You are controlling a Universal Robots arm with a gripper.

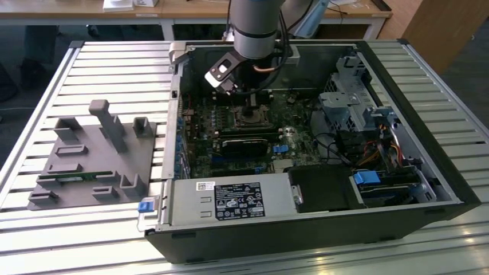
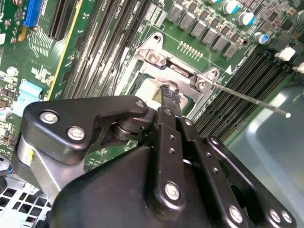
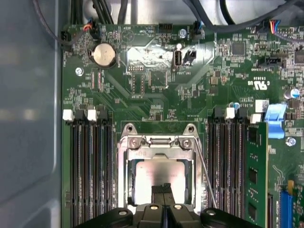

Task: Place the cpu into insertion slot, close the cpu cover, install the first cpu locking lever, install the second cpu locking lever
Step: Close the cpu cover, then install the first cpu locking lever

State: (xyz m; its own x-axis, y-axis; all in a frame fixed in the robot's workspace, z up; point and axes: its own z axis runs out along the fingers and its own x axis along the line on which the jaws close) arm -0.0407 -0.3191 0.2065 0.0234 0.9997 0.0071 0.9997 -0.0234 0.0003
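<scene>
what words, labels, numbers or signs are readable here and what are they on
None reads with certainty.
Big label on the grey power supply box: print too small to read.
Small white sticker on the same box: too small to read.
White lettering on the green circuit board: too small and blurred to read.

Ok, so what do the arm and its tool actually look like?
The arm is a smooth silver-grey cylinder, with a black cable running down beside it. The tool is matte black, built from rounded linkage plates dotted with silver screw heads, and narrows to two slim black fingers.
</scene>
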